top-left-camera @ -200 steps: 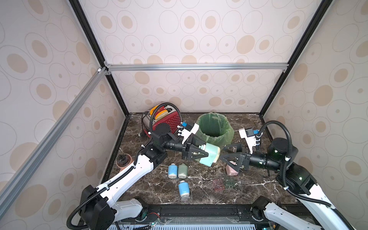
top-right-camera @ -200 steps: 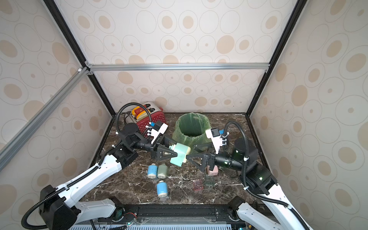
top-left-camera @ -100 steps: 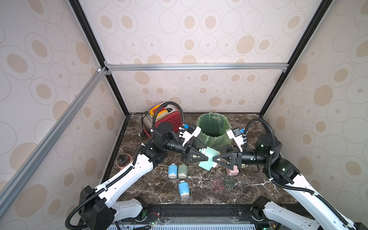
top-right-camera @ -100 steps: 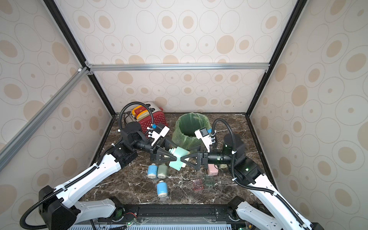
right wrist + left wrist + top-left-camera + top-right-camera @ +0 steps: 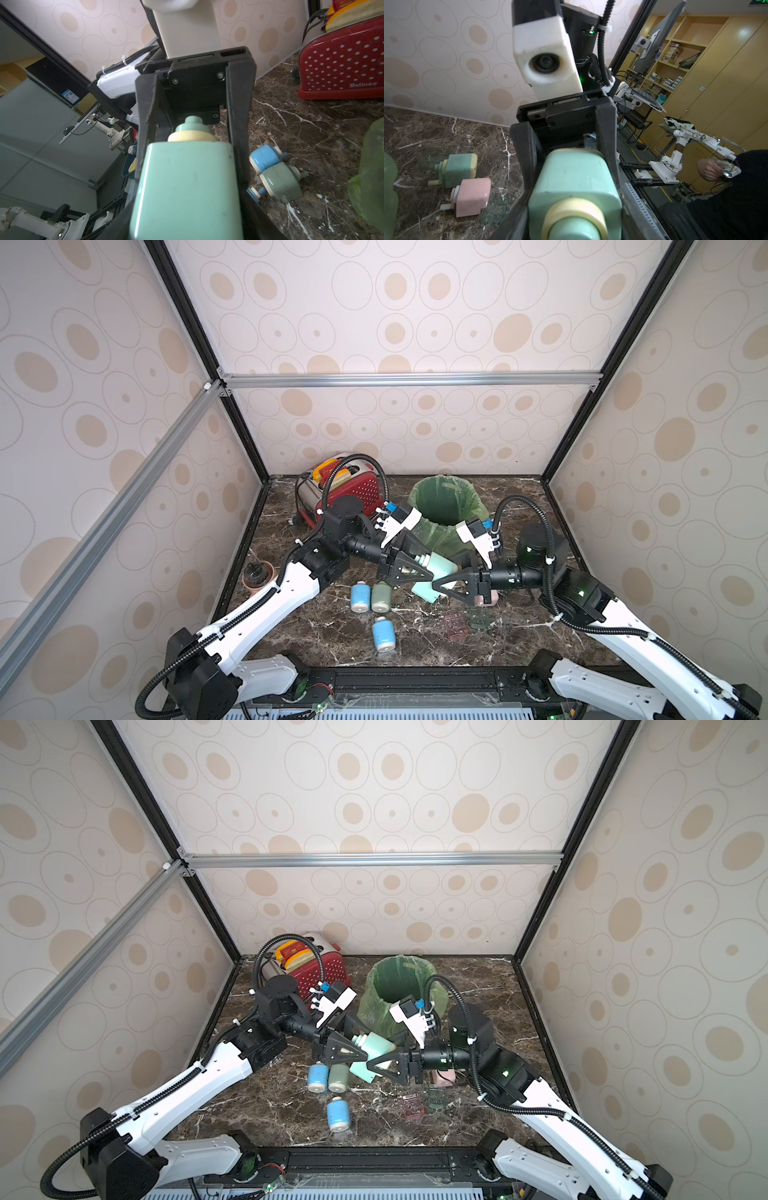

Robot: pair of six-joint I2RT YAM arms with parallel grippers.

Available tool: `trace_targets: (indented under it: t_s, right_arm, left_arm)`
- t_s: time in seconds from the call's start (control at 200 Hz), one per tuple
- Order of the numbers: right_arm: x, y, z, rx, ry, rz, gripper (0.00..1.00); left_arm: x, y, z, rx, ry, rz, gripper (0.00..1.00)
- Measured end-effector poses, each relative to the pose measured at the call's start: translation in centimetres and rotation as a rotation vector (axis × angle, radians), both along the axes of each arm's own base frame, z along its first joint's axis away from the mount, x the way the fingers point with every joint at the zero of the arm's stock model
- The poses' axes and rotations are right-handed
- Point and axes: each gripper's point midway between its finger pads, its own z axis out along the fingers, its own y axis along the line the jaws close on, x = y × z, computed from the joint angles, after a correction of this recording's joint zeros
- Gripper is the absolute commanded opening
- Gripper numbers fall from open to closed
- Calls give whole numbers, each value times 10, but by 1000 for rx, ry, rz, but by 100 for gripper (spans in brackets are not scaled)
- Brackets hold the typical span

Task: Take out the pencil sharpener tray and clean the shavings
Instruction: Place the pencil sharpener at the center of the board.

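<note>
Sharpener, mint green, hangs above the desk, just before the green-lined bin. Left pincer clamps its crank end; right pincer is closed on the opposite end, jaws against both flanks. Tray seam not visible. Risk: should the right grip sit on the body, not the tray, pulling would wrench the sharpener loose and scatter shavings short of the bin

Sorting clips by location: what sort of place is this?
Probably a robot lab test cell: patterned walls on an aluminium frame, a marble-look table, and, in the left wrist view, shelves outside.
</note>
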Motion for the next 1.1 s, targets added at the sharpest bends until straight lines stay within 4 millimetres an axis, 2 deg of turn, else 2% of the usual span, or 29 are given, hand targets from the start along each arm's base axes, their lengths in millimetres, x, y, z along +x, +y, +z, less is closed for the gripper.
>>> trace_targets:
  t_s: [0.075, 0.16, 0.18, 0.245, 0.28, 0.315, 0.325, 0.496, 0.631, 0.751, 0.826, 0.981, 1.102]
  right_arm:
    - [1, 0, -4, -14, -16, -7, 40]
    - [1, -1, -4, -20, -31, -14, 38]
    - [1, -2, -4, -21, -35, -15, 38]
    - [1, -3, -5, -26, -44, -20, 36]
    - [1, -4, -5, -28, -50, -23, 35]
    - [1, -4, -6, -33, -54, -28, 34]
    - [1, -4, -7, -36, -52, -29, 34]
    - [7, -10, -43, -140, 0, -83, 30]
    - [20, -17, -97, -261, 50, -166, 28]
    - [36, -31, -152, -390, 86, -288, 24]
    - [47, -41, -180, -454, 96, -377, 24]
    - [68, -61, -226, -548, 93, -554, 25]
    - [79, -72, -245, -610, 73, -653, 26]
  left_arm:
    - [1, 0, -2, 11, 14, 7, 0]
    - [2, 0, -1, 13, 13, 14, 0]
    - [2, -1, -1, 13, 12, 15, 9]
    - [2, -1, -2, 15, 9, 18, 53]
    - [2, -2, -2, 16, 6, 24, 70]
    - [4, -3, -2, 17, -2, 33, 96]
    - [5, -3, -3, 18, -7, 41, 98]
    - [37, -1, 3, 32, -78, 236, 99]
    - [74, 18, 11, 49, -116, 479, 99]
    - [109, 43, 18, 60, -139, 706, 99]
    - [125, 54, 16, 74, -139, 804, 99]
    - [140, 63, 5, 108, -130, 897, 99]
    - [144, 66, 1, 119, -129, 927, 99]
